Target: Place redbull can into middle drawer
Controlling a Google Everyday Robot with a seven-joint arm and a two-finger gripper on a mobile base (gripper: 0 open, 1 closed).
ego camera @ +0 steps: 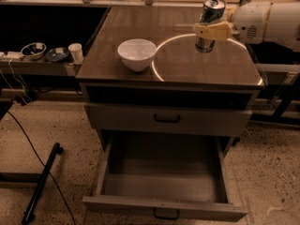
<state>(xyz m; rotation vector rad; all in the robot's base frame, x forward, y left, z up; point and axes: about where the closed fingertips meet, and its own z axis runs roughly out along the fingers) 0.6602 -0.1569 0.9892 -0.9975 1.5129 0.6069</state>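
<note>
The redbull can [211, 14], slim with a silver pull-tab top, is upright over the back right of the cabinet's brown top [187, 67]. My gripper [206, 31] reaches in from the right on a white arm [267, 20]. Its pale yellow fingers [213, 31] are shut around the can's middle. The middle drawer [164, 209] is pulled wide open at the bottom of the cabinet. It is a deep grey box with nothing in it, well below and in front of the can.
A white bowl [137, 53] stands on the cabinet top, left of the can. A shallower closed drawer front with a black handle [167, 118] sits above the open drawer. A low shelf at left holds small bowls and a white cup [75, 52]. A black pole [41, 184] and cable lie on the floor.
</note>
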